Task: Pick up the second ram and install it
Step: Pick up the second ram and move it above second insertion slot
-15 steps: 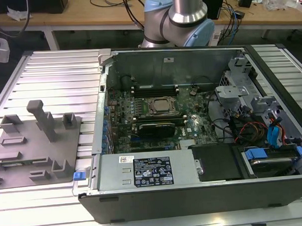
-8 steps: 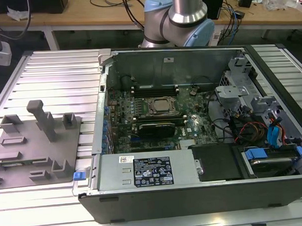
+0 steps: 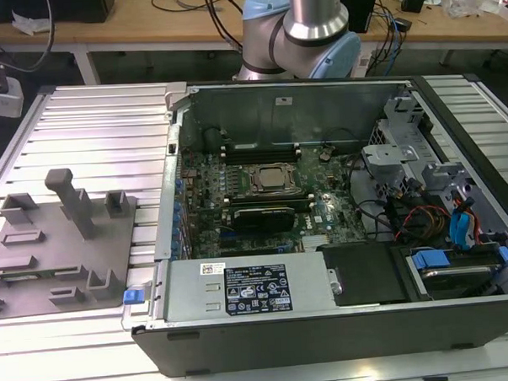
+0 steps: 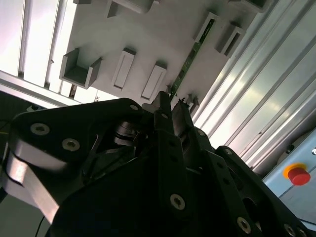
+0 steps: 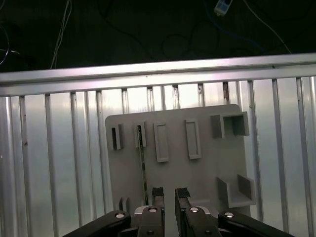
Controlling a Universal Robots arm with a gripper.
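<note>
**First wrist view: fingers parted above the tray, ram not gripped**

You see the gripper hanging over the grey tray, which lies flat on the ribbed metal table. Its two fingers stand a little apart. Bare tray surface shows through the gap between them, so they are released and grasp nothing.

The ram stands on its edge in the tray. You see it as a thin dark line running from one of the small raised brackets towards the fingers. Its near end lies just beside one finger, outside the gap. You cannot tell whether that finger touches it.

In the second wrist view you look past the dark gripper body along the same stick. The ram shows a narrow green edge, and its near end meets the fingertips where they overlap it. A red button on a yellow base sits well off to the side, beyond the table's ribs.

In the exterior view, the tray sits on the table towards the exterior view's left. The open case is just beside it, with the board and the CPU socket uncovered. The arm rises behind the case.
</note>
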